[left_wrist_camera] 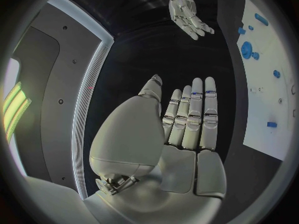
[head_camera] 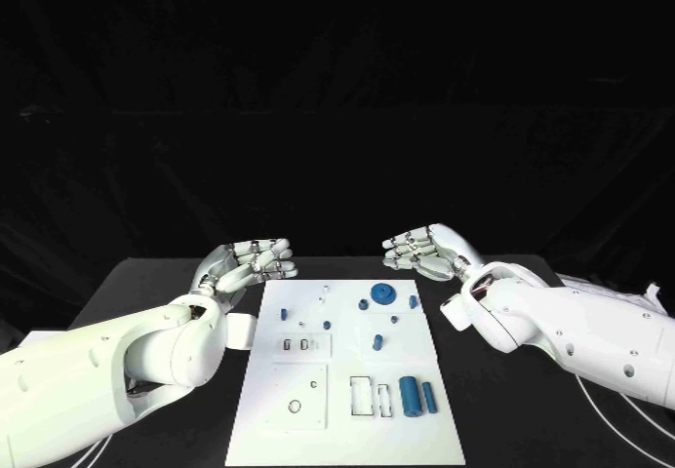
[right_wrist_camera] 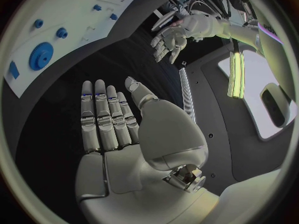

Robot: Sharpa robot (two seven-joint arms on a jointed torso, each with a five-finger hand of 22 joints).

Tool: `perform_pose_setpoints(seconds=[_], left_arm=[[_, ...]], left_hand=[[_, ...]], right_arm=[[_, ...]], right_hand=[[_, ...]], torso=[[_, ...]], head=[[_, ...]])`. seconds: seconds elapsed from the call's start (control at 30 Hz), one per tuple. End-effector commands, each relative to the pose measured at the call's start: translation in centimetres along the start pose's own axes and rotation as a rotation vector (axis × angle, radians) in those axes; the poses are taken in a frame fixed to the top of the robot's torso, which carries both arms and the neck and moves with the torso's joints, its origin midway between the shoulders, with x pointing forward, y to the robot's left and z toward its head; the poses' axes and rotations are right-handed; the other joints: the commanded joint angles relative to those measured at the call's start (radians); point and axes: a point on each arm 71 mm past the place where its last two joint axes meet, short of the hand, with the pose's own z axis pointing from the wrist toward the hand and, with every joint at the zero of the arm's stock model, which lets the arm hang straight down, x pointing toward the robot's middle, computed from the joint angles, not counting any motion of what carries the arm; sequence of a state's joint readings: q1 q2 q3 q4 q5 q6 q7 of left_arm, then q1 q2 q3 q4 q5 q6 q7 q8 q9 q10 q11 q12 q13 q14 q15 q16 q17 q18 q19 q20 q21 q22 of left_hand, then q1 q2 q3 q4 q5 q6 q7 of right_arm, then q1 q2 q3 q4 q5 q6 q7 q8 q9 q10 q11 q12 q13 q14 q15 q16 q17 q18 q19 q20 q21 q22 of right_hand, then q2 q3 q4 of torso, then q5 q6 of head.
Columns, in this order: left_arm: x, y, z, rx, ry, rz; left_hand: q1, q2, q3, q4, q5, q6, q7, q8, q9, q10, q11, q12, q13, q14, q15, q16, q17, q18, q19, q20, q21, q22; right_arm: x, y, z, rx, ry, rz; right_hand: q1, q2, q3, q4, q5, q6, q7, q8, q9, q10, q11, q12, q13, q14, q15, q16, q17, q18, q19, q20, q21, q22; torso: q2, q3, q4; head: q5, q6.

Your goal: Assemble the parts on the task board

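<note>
You are looking at what I judge to be the very start: nothing is being carried, and the small blue plastic parts lie loose on the flat white rectangular task board (head_camera: 344, 390) in the middle of the black worktop (head_camera: 155, 278). The left hand (head_camera: 254, 263) hovers just beyond the board's far left corner, fingers slightly curled and close together, holding nothing. The right hand (head_camera: 426, 250) hovers past the far right corner, equally empty. On the board, a round blue gear-like disc (head_camera: 382, 291) sits near the far edge, small blue pegs (head_camera: 377, 341) are scattered mid-board, and two blue cylinders (head_camera: 411, 397) lie beside outlined slots. Every placement seems left to do.
</note>
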State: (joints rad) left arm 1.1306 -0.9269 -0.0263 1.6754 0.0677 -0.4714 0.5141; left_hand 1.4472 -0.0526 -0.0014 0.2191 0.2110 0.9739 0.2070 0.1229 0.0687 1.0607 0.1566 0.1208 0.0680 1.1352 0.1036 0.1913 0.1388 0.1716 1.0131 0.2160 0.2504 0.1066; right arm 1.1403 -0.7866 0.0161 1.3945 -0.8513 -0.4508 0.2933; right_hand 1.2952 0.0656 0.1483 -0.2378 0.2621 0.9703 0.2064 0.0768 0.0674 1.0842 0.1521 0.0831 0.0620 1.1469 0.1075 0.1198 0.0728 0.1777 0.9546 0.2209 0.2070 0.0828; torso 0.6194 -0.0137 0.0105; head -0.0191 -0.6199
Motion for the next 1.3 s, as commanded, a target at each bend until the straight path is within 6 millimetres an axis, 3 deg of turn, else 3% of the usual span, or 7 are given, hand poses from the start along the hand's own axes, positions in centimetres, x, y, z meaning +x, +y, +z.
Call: perform_pose_setpoints(seconds=[0.03, 0.13, 0.3, 0.5, 0.67, 0.9, 1.3], left_arm=[[1.0, -0.7, -0.3, 0.031, 0.082, -0.051], [1.5, -1.3, -0.5, 0.030, 0.101, -0.070], [1.9, -2.0, -0.9, 0.022, 0.115, -0.100], [2.5, -2.9, -1.3, 0.026, 0.137, -0.116], [2.7, -3.4, -1.5, 0.032, 0.146, -0.120], [2.7, -3.8, -1.6, 0.039, 0.150, -0.120], [2.5, -4.0, -1.6, 0.037, 0.146, -0.117]], left_hand=[[0.003, 0.011, 0.001, -0.008, -0.004, 0.008, 0.000, -0.006, -0.002, 0.010, -0.002, -0.007, 0.000, 0.010, 0.002, -0.005, 0.003, 0.013, 0.006, 0.000, -0.007, -0.002], [0.004, 0.013, 0.000, -0.011, -0.004, 0.011, 0.000, -0.008, -0.002, 0.014, -0.003, -0.009, 0.000, 0.014, 0.001, -0.007, 0.005, 0.013, 0.010, -0.001, -0.008, -0.003], [0.005, 0.013, -0.001, -0.013, -0.004, 0.011, 0.000, -0.010, -0.002, 0.015, -0.003, -0.012, 0.000, 0.014, 0.001, -0.010, 0.006, 0.013, 0.012, -0.001, -0.009, -0.004], [0.003, 0.014, -0.006, -0.019, -0.004, 0.010, 0.004, -0.019, -0.004, 0.013, 0.001, -0.024, -0.002, 0.010, 0.004, -0.022, 0.008, 0.012, 0.013, 0.000, -0.016, -0.009], [0.003, 0.015, -0.007, -0.021, -0.004, 0.009, 0.005, -0.023, -0.004, 0.012, 0.002, -0.028, -0.002, 0.009, 0.005, -0.026, 0.009, 0.011, 0.013, 0.001, -0.019, -0.011], [0.002, 0.016, -0.009, -0.023, -0.004, 0.009, 0.006, -0.026, -0.004, 0.011, 0.003, -0.031, -0.002, 0.008, 0.006, -0.029, 0.010, 0.011, 0.012, 0.001, -0.021, -0.013], [0.001, 0.016, -0.012, -0.026, -0.004, 0.007, 0.009, -0.031, -0.004, 0.008, 0.005, -0.037, -0.002, 0.008, 0.007, -0.034, 0.012, 0.011, 0.013, 0.002, -0.025, -0.016]], right_arm=[[0.2, 0.4, 0.6, -0.028, 0.082, -0.260], [-0.1, 0.6, 1.3, -0.019, 0.130, -0.393], [0.1, 1.2, 2.1, 0.012, 0.209, -0.562], [0.2, 1.6, 2.9, 0.023, 0.255, -0.692], [0.9, 2.0, 3.2, 0.016, 0.300, -0.734], [1.7, 2.1, 3.3, 0.025, 0.367, -0.786], [1.7, 2.1, 3.2, 0.040, 0.375, -0.847]], right_hand=[[0.002, -0.014, 0.063, -0.042, -0.033, 0.100, -0.028, 0.001, 0.002, 0.124, -0.037, -0.014, 0.001, 0.143, -0.050, 0.012, 0.014, 0.007, 0.150, -0.060, 0.068, 0.018], [-0.007, -0.025, 0.066, -0.043, -0.044, 0.116, -0.035, -0.001, 0.003, 0.147, -0.047, -0.016, 0.003, 0.176, -0.062, 0.017, 0.022, 0.007, 0.192, -0.077, 0.093, 0.027], [-0.007, -0.044, 0.069, -0.045, -0.060, 0.124, -0.050, -0.009, 0.001, 0.161, -0.059, -0.021, 0.002, 0.232, -0.080, 0.033, 0.041, 0.007, 0.238, -0.098, 0.127, 0.041], [-0.017, -0.064, 0.069, -0.033, -0.087, 0.119, -0.061, -0.013, 0.000, 0.147, -0.069, -0.022, 0.001, 0.314, -0.100, 0.070, 0.079, 0.006, 0.297, -0.126, 0.184, 0.068], [-0.022, -0.074, 0.072, -0.025, -0.093, 0.120, -0.065, -0.013, 0.000, 0.139, -0.071, -0.024, 0.000, 0.343, -0.107, 0.088, 0.104, 0.004, 0.316, -0.136, 0.211, 0.082], [-0.024, -0.081, 0.077, -0.018, -0.106, 0.118, -0.069, -0.013, -0.001, 0.113, -0.071, -0.024, -0.001, 0.351, -0.108, 0.096, 0.123, 0.003, 0.319, -0.139, 0.227, 0.091], [-0.031, -0.087, 0.080, -0.002, -0.119, 0.121, -0.072, -0.012, 0.000, 0.110, -0.073, -0.022, 0.000, 0.362, -0.111, 0.119, 0.153, 0.003, 0.326, -0.142, 0.249, 0.102]], torso=[[0.035, -0.0095, 0.0184], [0.053, -0.0151, 0.0305], [0.079, -0.0214, 0.0477], [0.106, -0.0305, 0.0649], [0.122, -0.0334, 0.0716], [0.136, -0.0353, 0.0764], [0.147, -0.0373, 0.0827]], head=[[-0.012, 0.007], [-0.023, 0.012], [-0.033, 0.016], [-0.048, 0.019], [-0.054, 0.021], [-0.062, 0.027], [-0.067, 0.031]])
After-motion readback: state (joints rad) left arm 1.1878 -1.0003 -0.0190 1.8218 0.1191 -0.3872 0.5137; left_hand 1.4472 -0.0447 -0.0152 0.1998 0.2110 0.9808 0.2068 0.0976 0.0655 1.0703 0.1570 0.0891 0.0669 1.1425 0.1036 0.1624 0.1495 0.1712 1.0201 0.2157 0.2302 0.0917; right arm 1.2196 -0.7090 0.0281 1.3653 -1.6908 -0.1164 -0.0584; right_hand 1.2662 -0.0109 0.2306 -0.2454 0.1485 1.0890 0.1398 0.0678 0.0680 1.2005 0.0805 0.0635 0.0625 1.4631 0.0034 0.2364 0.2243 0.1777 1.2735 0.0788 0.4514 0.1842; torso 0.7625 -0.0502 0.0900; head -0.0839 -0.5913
